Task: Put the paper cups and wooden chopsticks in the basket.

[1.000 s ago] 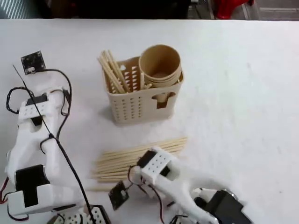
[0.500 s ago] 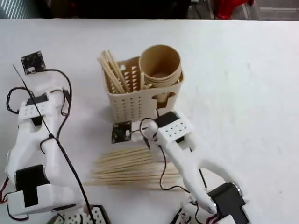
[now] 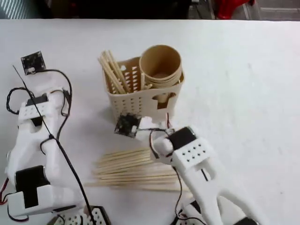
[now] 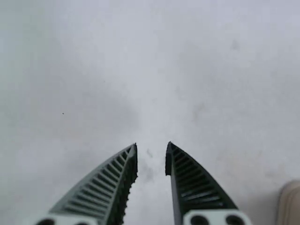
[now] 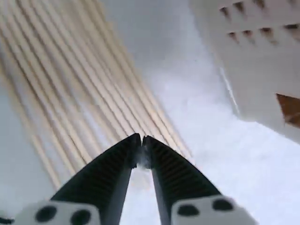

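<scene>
Your right gripper (image 5: 141, 140) is closed to a sliver over the loose wooden chopsticks (image 3: 122, 168) beside the basket (image 3: 140, 107); whether it pinches one, you cannot tell. Your left gripper (image 4: 151, 157) stands slightly parted, empty. The paper cups (image 3: 161, 63) sit inside the basket.

High cam: fixed, overhead, looks steeply down over the table (image 3: 243, 70), basket (image 3: 140, 108) approx mid-frame, fairly far off. L wrist cam: rides the wrist, looks along L gripper (image 4: 151, 149) down at the table top, v. close. R wrist cam: same mount, along R gripper (image 5: 141, 140), close on chopsticks (image 5: 79, 79) & basket wall. High + R wrist share chopstick pile & basket front; high + L wrist share table.
</scene>
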`<state>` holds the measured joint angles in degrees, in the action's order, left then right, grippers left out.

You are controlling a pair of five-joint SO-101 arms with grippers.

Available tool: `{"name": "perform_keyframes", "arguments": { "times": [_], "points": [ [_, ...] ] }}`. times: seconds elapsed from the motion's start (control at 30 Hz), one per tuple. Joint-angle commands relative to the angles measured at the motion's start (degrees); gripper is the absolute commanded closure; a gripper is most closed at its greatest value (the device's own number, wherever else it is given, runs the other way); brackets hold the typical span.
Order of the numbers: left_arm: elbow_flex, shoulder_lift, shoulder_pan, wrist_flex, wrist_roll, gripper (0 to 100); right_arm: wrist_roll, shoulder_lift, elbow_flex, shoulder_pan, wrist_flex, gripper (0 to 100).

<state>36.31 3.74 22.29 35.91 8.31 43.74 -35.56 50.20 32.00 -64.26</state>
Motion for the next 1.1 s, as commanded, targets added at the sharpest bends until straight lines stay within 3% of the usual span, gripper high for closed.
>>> {"name": "perform_keyframes", "arguments": {
  "times": [0.0,0.17,0.3,0.53,1.07],
  "points": [
    [-0.44,0.66,0.40,-1.14,-0.70,88,-4.31,-4.88,-0.26,-1.36,1.19,97.1],
    [-0.44,0.66,0.48,-1.05,-0.70,88,-5.19,-0.66,-0.26,-1.71,1.10,89.4],
    [-0.44,0.66,0.31,-1.05,-0.70,88,-5.10,5.41,-0.18,-1.36,7.52,81.7],
    [-0.44,0.66,0.22,-1.14,-0.70,88,6.95,15.78,-0.35,-1.27,11.91,85.8],
    [-0.44,0.66,0.13,-1.14,-0.70,88,7.12,27.65,-0.18,-1.63,16.92,86.2]
  ]
}}
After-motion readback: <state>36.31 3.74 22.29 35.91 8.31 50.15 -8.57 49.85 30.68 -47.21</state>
